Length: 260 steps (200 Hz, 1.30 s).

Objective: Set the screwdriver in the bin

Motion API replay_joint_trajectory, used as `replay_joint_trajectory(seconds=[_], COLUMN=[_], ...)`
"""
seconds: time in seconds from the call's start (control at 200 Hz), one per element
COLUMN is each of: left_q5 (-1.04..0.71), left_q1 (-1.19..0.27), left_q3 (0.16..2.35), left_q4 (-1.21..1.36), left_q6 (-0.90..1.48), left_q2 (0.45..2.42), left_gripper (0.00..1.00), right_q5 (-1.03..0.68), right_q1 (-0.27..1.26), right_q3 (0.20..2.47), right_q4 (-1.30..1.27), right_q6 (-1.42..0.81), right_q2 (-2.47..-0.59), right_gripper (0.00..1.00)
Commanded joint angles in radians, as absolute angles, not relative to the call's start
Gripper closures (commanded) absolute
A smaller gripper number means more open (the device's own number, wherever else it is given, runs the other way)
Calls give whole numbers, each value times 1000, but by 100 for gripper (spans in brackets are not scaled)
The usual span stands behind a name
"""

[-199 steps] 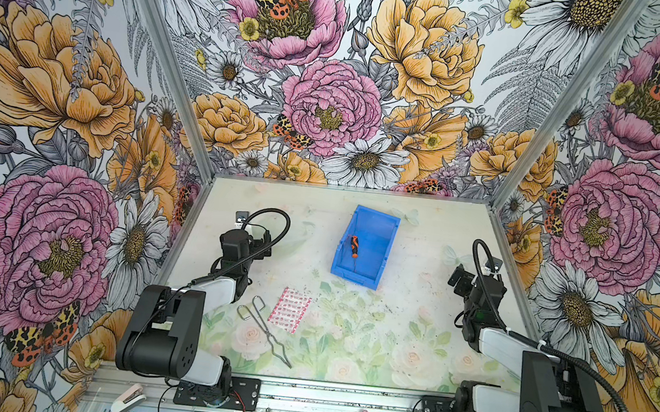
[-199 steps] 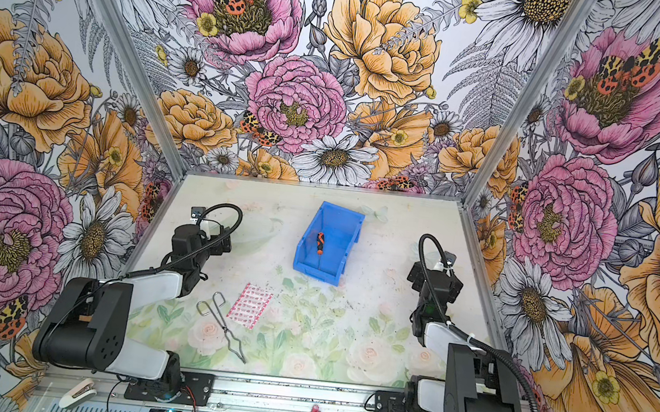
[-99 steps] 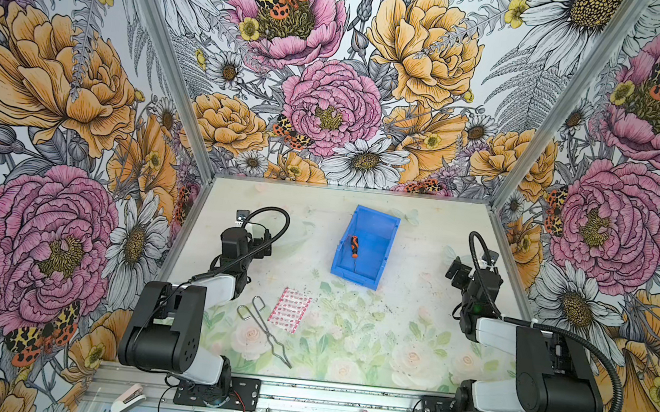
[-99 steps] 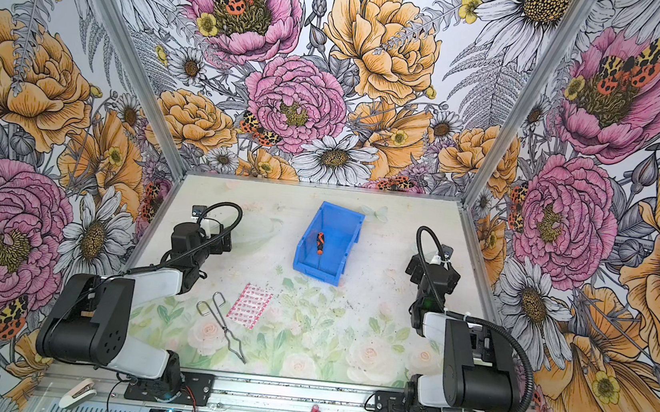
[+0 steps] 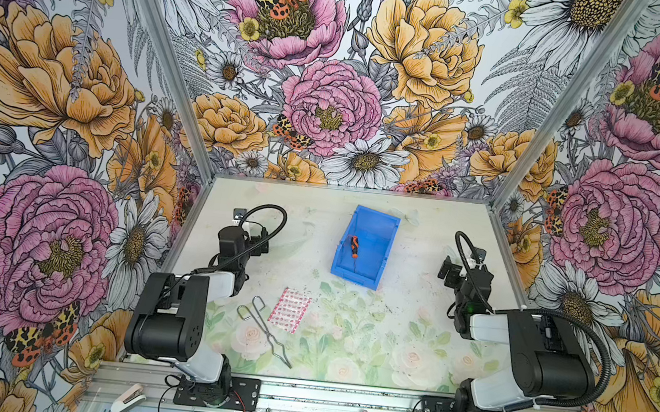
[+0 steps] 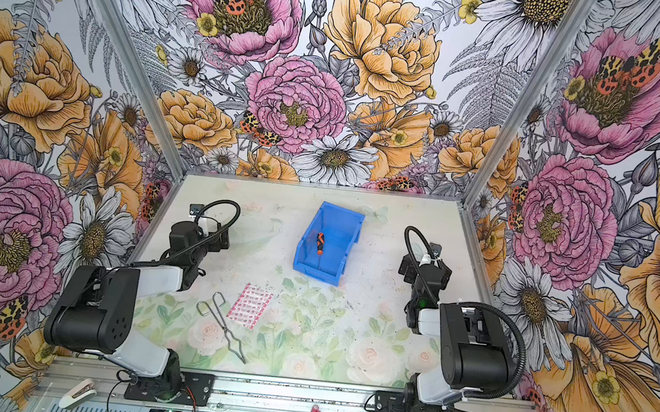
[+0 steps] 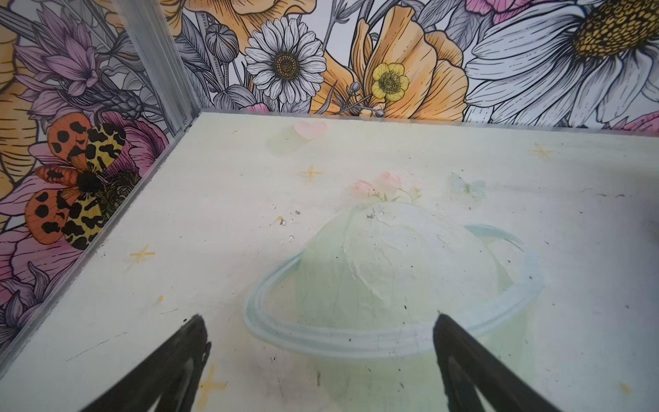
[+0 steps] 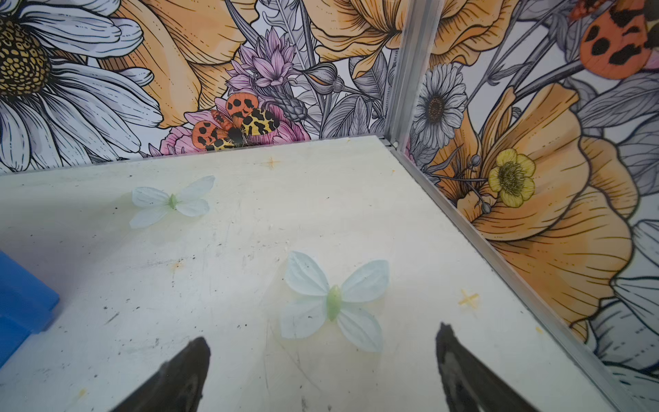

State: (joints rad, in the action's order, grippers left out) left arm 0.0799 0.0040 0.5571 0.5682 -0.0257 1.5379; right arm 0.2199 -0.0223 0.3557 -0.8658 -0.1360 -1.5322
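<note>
while both top views take in the whole table (image 5: pixel 404 319), only they look down into the bin (image 5: pixel 379 241). there the screwdriver (image 5: pixel 353 246) lies flat on the blue floor, close to the bin's left wall. its short handle is orange and black and points to the bin's tall back wall. its thin dark shaft points to the bin's low front lip.

the right wrist view catches just one blue corner of the bin. the right gripper (image 8: pixel 322 333) has its two black fingers wide apart, with nothing between them, over a pale printed butterfly (image 8: pixel 333 301). the left wrist view shows only table and wall. the left gripper (image 7: pixel 318 317) is also spread wide and holds nothing, above a faint printed planet (image 7: pixel 388 278). each gripper stays well apart from the bin, one on each side.

the table is pale, with soft flowers and leaves printed on it and many small dark marks. the walls (image 5: pixel 332 90) are covered in big pink and orange flowers. silver wire tongs (image 5: pixel 265 330) and a pink packet (image 5: pixel 289 309) lie beyond the bin's front lip, apart from it.
</note>
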Motion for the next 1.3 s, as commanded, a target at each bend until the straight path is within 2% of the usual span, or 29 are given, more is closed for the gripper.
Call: replay_joint_trajectory(seconds=[0.0, 0.185, 0.295, 0.35, 0.516, 1.296], left_q5=[51, 49, 71, 159, 269, 285], left_q1=[15, 23, 22, 20, -16, -32], left_q3=[539, 474, 356, 354, 359, 364], left_q4=[620, 726, 1006, 950, 980, 971], left_q6=[-17, -7, 1, 31, 16, 4], left_q2=[1523, 1510, 1564, 1533, 1555, 1552], left_gripper=[1, 1, 1, 1, 1, 1], right_q5=[230, 233, 235, 250, 255, 261], right_q1=[-13, -12, -11, -1, 2, 5], right_q3=[373, 377, 380, 388, 385, 376], right_q4=[-895, -885, -881, -870, -878, -891], right_q6=[-122, -123, -123, -116, -112, -110], right_q2=[-1534, -1534, -1531, -1534, -1537, -1534], right_gripper=[1, 0, 1, 1, 1, 1])
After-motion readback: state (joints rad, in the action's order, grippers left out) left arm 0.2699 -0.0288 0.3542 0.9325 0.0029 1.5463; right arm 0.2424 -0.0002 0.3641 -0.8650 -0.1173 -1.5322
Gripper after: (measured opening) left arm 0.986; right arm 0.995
